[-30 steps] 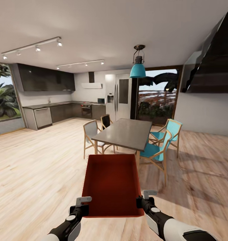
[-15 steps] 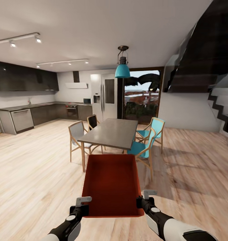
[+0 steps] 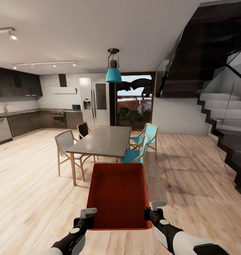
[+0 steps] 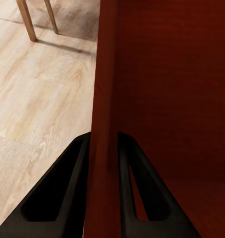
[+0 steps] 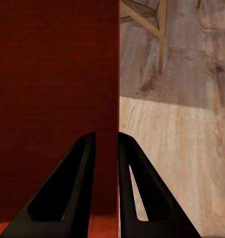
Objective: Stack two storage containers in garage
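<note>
Currently the left fingers [image 4: 75, 191] are clamped on the left wall of a red-orange storage container [image 3: 117, 194], one finger outside the wall and one inside, as the left wrist view shows. The right fingers [image 5: 129, 188] grip the opposite wall of the storage container [image 5: 52, 89] in the same manner, with the wall edge pinched between them. In the head view the left gripper [image 3: 85, 219] and the right gripper [image 3: 152, 212] hold the near corners of the box, one at each side, and the box hangs between both arms above the floor, its open top facing up and its inside bare.

Beyond the far edge of the box stands a grey dining table [image 3: 101, 140] on wooden legs. A light grey chair and a black chair stand at its left side and two teal chairs [image 3: 141, 145] at its right side. A teal pendant lamp [image 3: 113, 72] hangs above the table. The floor [image 3: 32, 184] is light wood plank throughout.

Behind the table are a tall refrigerator [image 3: 95, 102] and a large window [image 3: 135, 102] with plants outside. Dark kitchen cabinets [image 3: 17, 122] and an oven [image 3: 59, 119] line the left and back walls. A dark staircase [image 3: 223, 124] with a glass rail rises along the right side of the room. Track lights [image 3: 44, 64] run across the ceiling.
</note>
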Robot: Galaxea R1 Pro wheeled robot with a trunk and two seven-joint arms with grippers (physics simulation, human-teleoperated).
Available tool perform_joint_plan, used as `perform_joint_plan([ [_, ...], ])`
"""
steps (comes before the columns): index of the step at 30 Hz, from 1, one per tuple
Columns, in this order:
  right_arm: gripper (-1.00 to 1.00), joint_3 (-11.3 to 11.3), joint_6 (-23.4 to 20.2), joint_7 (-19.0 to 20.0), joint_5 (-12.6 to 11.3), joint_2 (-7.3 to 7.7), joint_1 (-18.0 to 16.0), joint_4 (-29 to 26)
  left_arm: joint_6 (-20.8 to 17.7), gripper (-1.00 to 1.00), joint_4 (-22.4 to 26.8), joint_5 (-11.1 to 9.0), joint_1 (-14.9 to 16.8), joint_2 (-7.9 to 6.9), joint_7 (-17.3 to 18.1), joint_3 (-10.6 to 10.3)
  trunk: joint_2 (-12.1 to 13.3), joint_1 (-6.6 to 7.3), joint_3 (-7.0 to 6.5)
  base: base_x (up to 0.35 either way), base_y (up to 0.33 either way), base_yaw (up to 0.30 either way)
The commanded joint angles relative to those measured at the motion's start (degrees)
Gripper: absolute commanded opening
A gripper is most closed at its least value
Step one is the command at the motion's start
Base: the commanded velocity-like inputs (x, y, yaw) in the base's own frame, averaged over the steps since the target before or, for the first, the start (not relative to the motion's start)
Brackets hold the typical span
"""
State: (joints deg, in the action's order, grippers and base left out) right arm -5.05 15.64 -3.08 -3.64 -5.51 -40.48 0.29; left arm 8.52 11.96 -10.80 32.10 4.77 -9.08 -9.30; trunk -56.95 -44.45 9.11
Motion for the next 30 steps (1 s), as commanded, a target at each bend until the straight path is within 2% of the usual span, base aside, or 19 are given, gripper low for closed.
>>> perform_joint_plan([
  [1, -1.0, 0.23, 0.18, -0.08, -0.66, -0.02, -0.03, 0.24, 1.32, -1.0, 0.34, 0.07, 0.07, -0.03, -0.42, -0.01, -0.06, -0.01, 0.09, 0.0, 0.0, -0.278],
  [10, -1.0, 0.22, 0.18, -0.08, -0.66, -0.02, -0.03, 0.24, 1.32, -1.0, 0.34, 0.07, 0.07, -0.03, -0.42, -0.01, -0.06, -0.01, 0.09, 0.0, 0.0, -0.27],
  [19, -1.0, 0.21, 0.18, -0.08, -0.57, 0.03, -0.03, 0.24, 1.32, -1.0, 0.34, 0.07, 0.07, -0.03, -0.45, -0.01, -0.06, -0.01, 0.09, 0.0, 0.0, -0.104],
  [30, -1.0, 0.22, 0.18, -0.08, -0.57, 0.06, -0.03, 0.24, 1.32, -1.0, 0.33, 0.07, 0.07, -0.03, -0.41, -0.01, -0.06, -0.01, 0.09, 0.0, 0.0, -0.27],
])
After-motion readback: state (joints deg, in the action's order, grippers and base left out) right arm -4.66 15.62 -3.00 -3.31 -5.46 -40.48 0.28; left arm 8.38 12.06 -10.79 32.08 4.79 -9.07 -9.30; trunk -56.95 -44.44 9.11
